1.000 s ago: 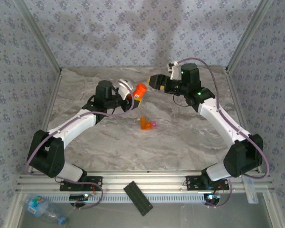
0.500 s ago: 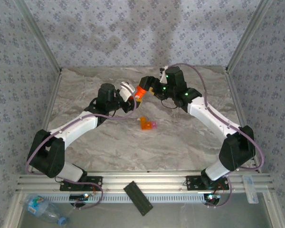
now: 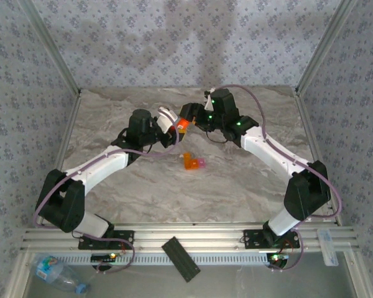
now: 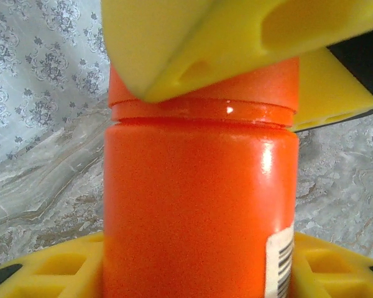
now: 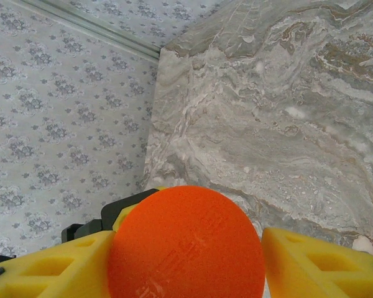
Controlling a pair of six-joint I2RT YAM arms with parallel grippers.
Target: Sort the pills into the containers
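— Swung in leftward since a second ago: right gripper [image 3: 190,115], now at the pill bottle [image 3: 183,122]. Where exactly?
— Raised over the far counter [image 3: 248,186], clamped between left gripper [image 4: 199,273] fingers; right fingers [image 5: 311,261] pinching its cap [image 5: 186,245].
— Progress?
— Barely begun, seemingly. Cap not yet off; orange compartment [image 3: 190,162] lying nearby, untouched. Sorting all left.

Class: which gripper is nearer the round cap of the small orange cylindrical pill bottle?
Right. The right gripper's yellow fingers flank the orange cap; the left gripper clamps the small orange cylindrical pill bottle's body below it.
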